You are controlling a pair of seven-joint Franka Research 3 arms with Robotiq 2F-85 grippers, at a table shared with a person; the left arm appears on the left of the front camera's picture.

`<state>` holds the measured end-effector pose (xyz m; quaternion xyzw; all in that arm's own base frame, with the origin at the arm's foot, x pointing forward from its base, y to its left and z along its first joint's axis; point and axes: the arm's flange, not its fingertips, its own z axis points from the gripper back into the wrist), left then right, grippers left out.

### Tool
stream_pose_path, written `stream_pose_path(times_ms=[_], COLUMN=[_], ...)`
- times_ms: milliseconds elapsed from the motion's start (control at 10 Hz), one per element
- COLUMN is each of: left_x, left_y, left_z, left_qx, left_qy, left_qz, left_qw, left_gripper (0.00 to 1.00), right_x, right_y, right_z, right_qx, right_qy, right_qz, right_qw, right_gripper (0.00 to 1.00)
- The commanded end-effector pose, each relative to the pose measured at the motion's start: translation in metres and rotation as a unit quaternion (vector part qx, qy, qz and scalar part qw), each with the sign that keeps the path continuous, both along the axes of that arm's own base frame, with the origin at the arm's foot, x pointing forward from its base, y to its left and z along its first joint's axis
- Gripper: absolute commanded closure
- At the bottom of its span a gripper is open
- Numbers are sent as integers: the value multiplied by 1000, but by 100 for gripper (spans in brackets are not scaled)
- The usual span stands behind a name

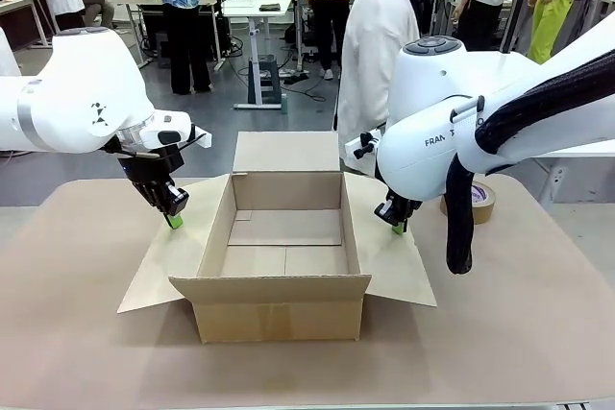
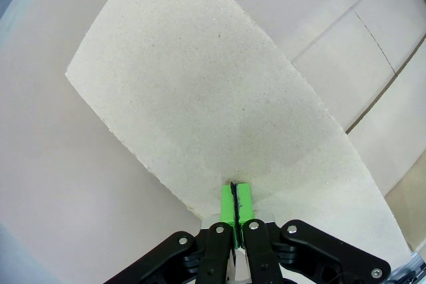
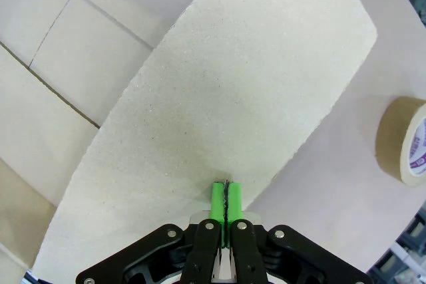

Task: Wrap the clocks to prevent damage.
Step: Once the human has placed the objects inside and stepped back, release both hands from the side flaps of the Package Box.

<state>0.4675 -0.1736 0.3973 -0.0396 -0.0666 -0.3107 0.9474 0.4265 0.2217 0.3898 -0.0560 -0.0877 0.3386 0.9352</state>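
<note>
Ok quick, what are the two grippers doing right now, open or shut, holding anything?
Left gripper: shut, holding nothing, over a side flap of the open brown cardboard box.
Right gripper: shut, holding nothing.

Tan box (image 1: 279,309), green pincer pads (image 2: 227,205)

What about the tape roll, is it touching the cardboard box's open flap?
Apart. The right wrist view shows bare table between the tape roll and the flap.

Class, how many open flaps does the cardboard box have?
4: the left flap spread out, the right flap spread out, the far flap upright, the near flap tilted up in front. None seems hidden.
</note>
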Motion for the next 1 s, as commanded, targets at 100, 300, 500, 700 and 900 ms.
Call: stream_pose_path(times_ms=[100, 300, 500, 700, 900], left_x=[0, 0, 0, 0, 0], left_y=[1, 1, 1, 1, 1], left_z=[-1, -1, -1, -1, -1], left_qx=[1, 1, 1, 1, 1], left_qy=[2, 2, 2, 2, 2], left_qz=[0, 0, 0, 0, 0], left_qw=[1000, 1000, 1000, 1000, 1000], left_gripper=[95, 95, 95, 95, 95], right_x=[0, 0, 0, 0, 0], right_y=[1, 1, 1, 1, 1], right_z=[-1, -1, -1, -1, -1], right_qx=[-3, -3, -3, -3, -3], right_qy=[-1, -1, -1, -1, -1], right_qz=[4, 4, 4, 4, 4], right_qw=[1000, 1000, 1000, 1000, 1000], right_gripper=[96, 96, 96, 96, 96])
